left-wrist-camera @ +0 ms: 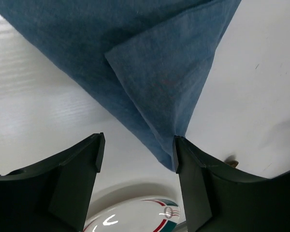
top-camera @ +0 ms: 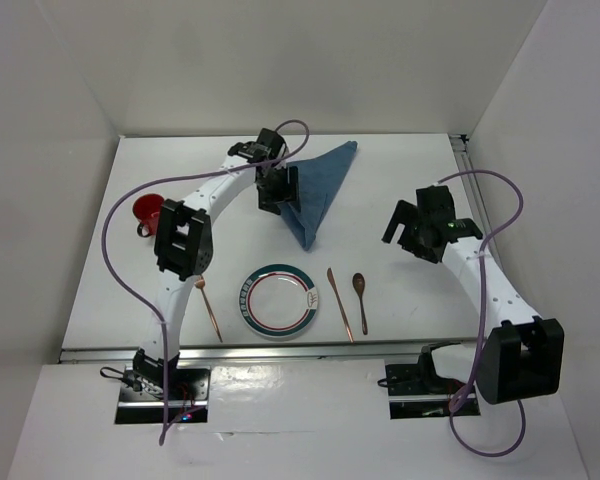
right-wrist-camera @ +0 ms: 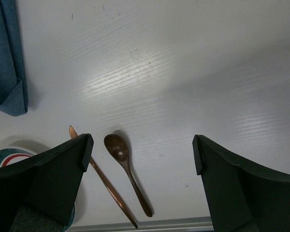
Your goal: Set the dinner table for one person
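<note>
**Left tool (left-wrist-camera: 137, 145) and right tool (right-wrist-camera: 141, 150) both hanging open**

Left one is hovering, jaws apart, at one soft blue cloth's (left-wrist-camera: 159, 72) pointed corner. Right one is gaping to the right of one dark wooden spoon (right-wrist-camera: 117, 147) and one slim coppery knife (right-wrist-camera: 114, 193). The flat, glossy white tabletop (top-camera: 410, 170) is lying under everything, with its metal rail along the near edge.

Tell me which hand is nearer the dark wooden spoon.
Right. The right hand hangs open just beyond the spoon, to the right of its bowl end. The left hand is farther off to the spoon's left, open over the near tip of the blue cloth.
</note>
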`<state>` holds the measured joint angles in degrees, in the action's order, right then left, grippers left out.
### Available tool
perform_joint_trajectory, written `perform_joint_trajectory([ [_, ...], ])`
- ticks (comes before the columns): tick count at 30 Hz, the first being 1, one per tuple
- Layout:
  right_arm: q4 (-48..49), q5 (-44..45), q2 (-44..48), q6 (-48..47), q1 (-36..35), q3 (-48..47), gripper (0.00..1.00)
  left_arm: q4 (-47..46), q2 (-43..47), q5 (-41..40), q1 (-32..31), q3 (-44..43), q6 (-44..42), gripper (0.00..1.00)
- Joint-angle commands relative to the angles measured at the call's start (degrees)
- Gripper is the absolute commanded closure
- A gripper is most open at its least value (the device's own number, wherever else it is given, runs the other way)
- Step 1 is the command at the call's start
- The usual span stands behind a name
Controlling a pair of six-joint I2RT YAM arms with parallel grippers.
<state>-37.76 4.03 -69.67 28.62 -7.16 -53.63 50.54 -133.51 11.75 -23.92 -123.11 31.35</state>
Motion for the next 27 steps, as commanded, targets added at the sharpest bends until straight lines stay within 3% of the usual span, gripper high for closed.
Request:
perform_joint_trajectory([
  [1,1.37,-0.6,1.03,-0.41,-0.4,-2.18,0.03,-3.69,-2.44,3.36,0.63,-2.92,3.88,0.25],
  [8,1.37,-1.13,-0.2,-0.41,-0.4,-2.8,0.03,-7.57,-5.96,9.86,1.16,-4.77,7.66,0.35],
  [15,0.84,-1.13,-1.87,-0.41,-0.4,-3.33,0.03,-8.35,-7.55,10.4,1.16,-5.74,9.16,0.41],
  [19,0.84,-2.45,-2.49,0.12,-0.4,-3.33,0.03,-8.36,-6.41,10.4,1.69,-5.74,9.16,0.61],
  [21,1.37,-4.63,-3.02,0.12,-0.4,-3.33,0.03,-8.36,-4.92,10.4,2.21,-5.13,9.16,0.81],
  [24,2.78,-8.49,-4.77,-1.28,-0.4,-4.11,0.03,-7.66,-2.21,9.88,2.92,-3.98,8.55,1.0],
  [27,4.0,-13.32,-8.37,-2.42,-0.4,-7.52,0.03,-5.81,1.92,6.03,4.23,0.03,6.45,1.0],
])
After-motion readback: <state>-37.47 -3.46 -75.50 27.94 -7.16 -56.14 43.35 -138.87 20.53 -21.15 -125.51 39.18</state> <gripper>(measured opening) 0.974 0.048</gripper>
